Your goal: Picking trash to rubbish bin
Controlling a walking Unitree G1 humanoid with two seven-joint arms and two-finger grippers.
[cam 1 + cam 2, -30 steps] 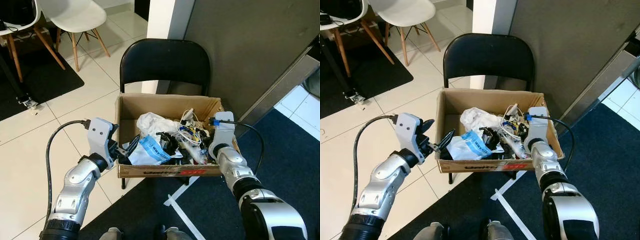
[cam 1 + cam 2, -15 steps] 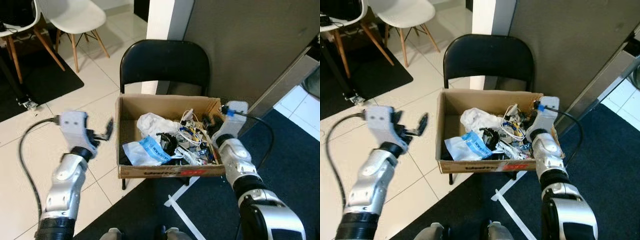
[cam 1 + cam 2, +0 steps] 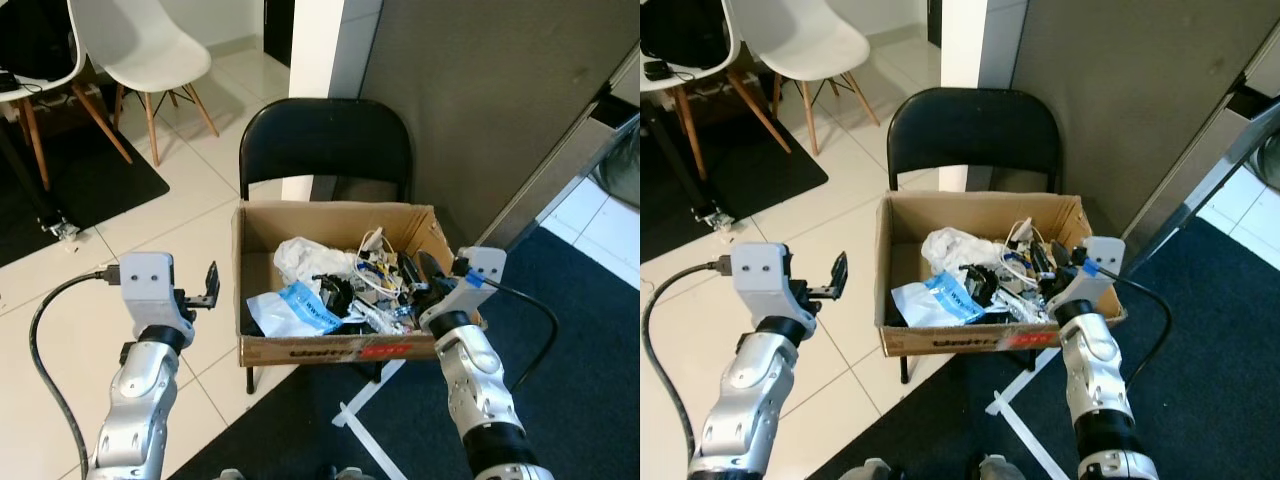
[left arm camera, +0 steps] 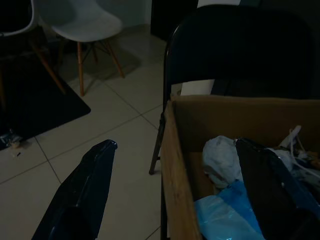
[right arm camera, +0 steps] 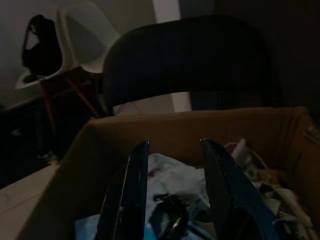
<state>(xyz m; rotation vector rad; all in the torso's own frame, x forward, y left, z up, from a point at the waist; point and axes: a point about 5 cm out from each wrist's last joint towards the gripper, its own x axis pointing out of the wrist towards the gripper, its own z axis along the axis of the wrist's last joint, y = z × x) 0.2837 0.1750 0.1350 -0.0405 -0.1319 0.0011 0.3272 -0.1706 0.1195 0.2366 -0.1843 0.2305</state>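
A corrugated cardboard box (image 3: 300,352) sits on the seat of a black folding chair (image 3: 326,140) at frame centre, holding crumpled white plastic (image 3: 305,256), a glossy blue-and-white wrapper (image 3: 293,310), tangled white cords (image 3: 378,262) and dark scraps. The left gripper (image 3: 209,288) hovers over pale glazed floor tiles (image 3: 60,280) left of the box wall, its smooth black fingers (image 4: 80,192) spread wide and empty. The right gripper (image 3: 1065,272) sits at the box's right rim, its tapered fingers (image 5: 131,194) apart above the trash, gripping nothing.
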